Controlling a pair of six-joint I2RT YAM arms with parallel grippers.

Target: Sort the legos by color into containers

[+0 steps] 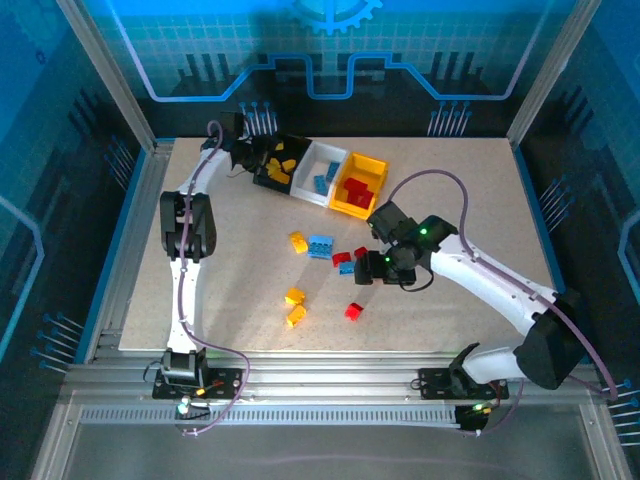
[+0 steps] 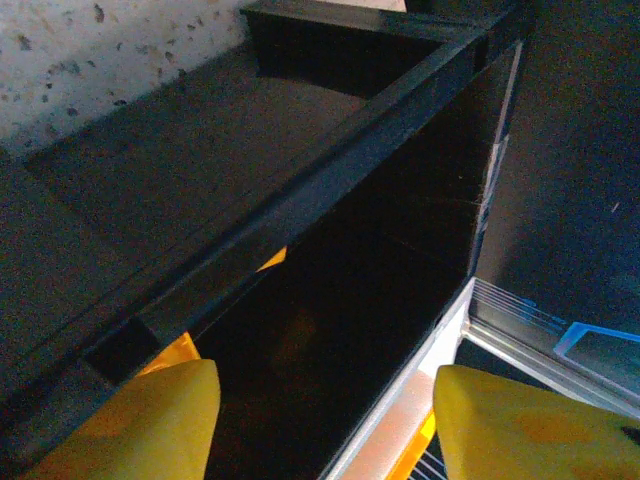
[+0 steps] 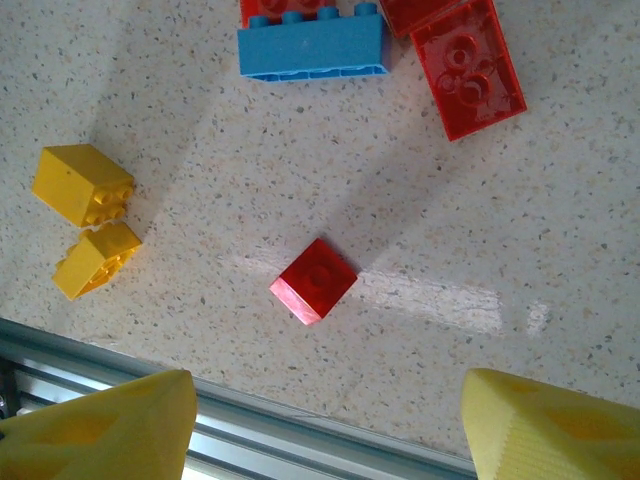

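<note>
The black bin (image 1: pixel 272 178), white bin (image 1: pixel 325 172) and yellow-orange bin (image 1: pixel 360 185) stand in a row at the back, holding yellow, blue and red legos in turn. My left gripper (image 1: pixel 252 152) hangs over the black bin (image 2: pixel 350 300), open (image 2: pixel 325 425), nothing between its fingers. My right gripper (image 1: pixel 372 268) is open (image 3: pixel 325 430) above the loose bricks. A small red brick (image 3: pixel 313 281) lies ahead of its fingertips. Two yellow bricks (image 3: pixel 83 184) (image 3: pixel 97 259) lie to the left, a blue brick (image 3: pixel 313 45) and a red brick (image 3: pixel 468 68) beyond.
More loose legos sit mid-table: a yellow one (image 1: pixel 298 241), a blue one (image 1: pixel 320 245), reds (image 1: pixel 341 258) beside the right gripper. The table's near edge and its metal rail (image 3: pixel 300 425) run just under the right fingers. The white bin's wall (image 2: pixel 420 390) borders the black bin.
</note>
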